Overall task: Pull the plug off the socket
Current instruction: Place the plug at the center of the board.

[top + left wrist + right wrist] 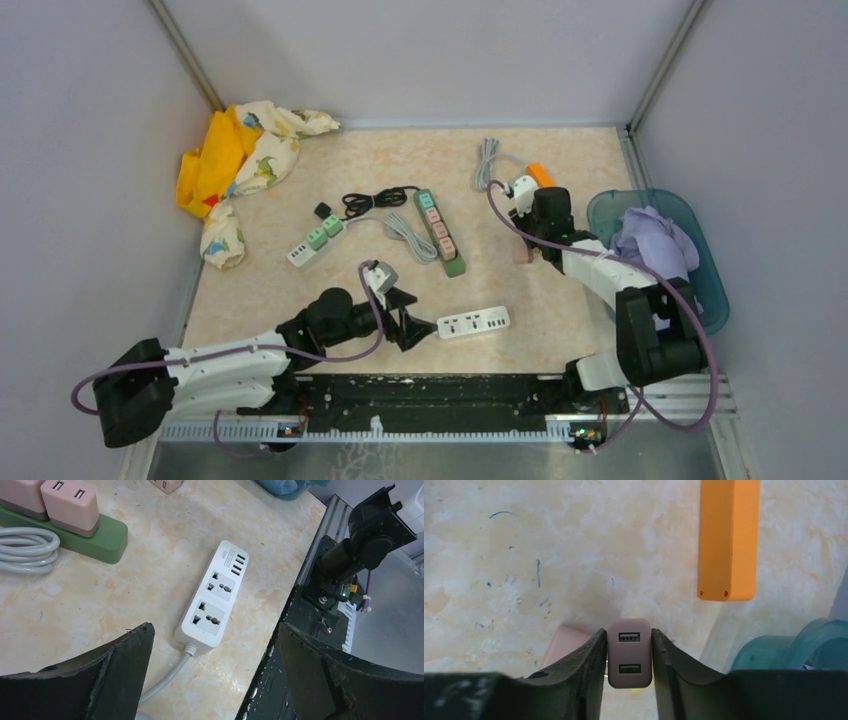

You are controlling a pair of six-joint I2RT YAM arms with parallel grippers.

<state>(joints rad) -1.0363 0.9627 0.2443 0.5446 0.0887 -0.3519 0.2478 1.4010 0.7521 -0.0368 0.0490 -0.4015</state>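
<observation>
My right gripper (pixel 629 645) is shut on a pink two-port USB plug (pixel 629 652) and holds it just above the table, away from any socket; in the top view the gripper (pixel 528 240) is at the right middle. Another pink plug (pixel 566 645) lies on the table under it. The green power strip (pixel 441 232) holds several pink plugs (pixel 70 502). My left gripper (pixel 412 322) is open and empty at the cable end of a white power strip (pixel 213 600), whose sockets are bare.
An orange strip (pixel 729 540) lies beyond the right gripper. A teal tub (pixel 700 260) holds cloth at the right. A white strip with green plugs (pixel 315 240), coiled cables (pixel 405 235) and a yellow cloth heap (pixel 235 160) lie to the left.
</observation>
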